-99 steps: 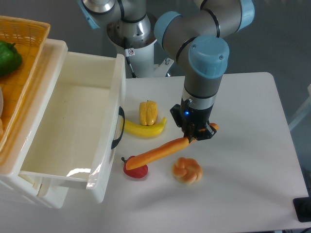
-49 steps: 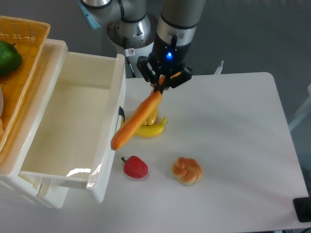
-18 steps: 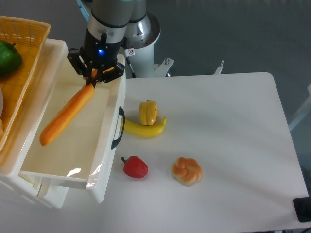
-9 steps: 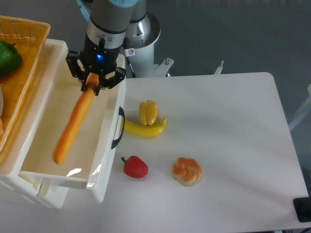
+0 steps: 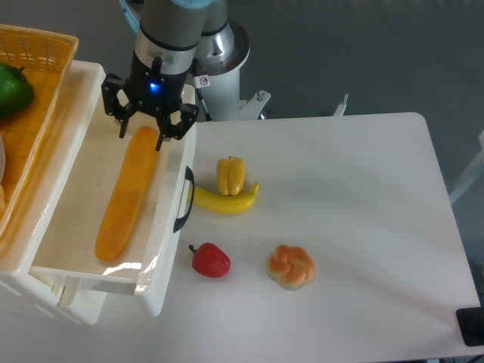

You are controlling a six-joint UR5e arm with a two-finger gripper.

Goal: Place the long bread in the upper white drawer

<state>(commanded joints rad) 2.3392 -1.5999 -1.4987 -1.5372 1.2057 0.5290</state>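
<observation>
Fixed camera. Long bread [image 5: 127, 195]: now lying lengthwise inside the upper white drawer [image 5: 91, 283], released since half a second ago, when it hung gripped. Gripper [image 5: 141, 130]: fingers spread apart, empty, above the loaf's far end. Placement judged done; retreat remains.

White table [image 5: 363, 227]: banana [image 5: 224, 201], yellow pepper [image 5: 231, 175], red pepper [image 5: 211, 259], bun [image 5: 290, 265]. Room: grey floor.

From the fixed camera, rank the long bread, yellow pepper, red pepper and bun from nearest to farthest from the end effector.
1. Long bread, in the white drawer, right under the open end effector.
2. Yellow pepper, on the table beside the banana.
3. Red pepper, by the drawer front.
4. Bun, farthest.
</observation>
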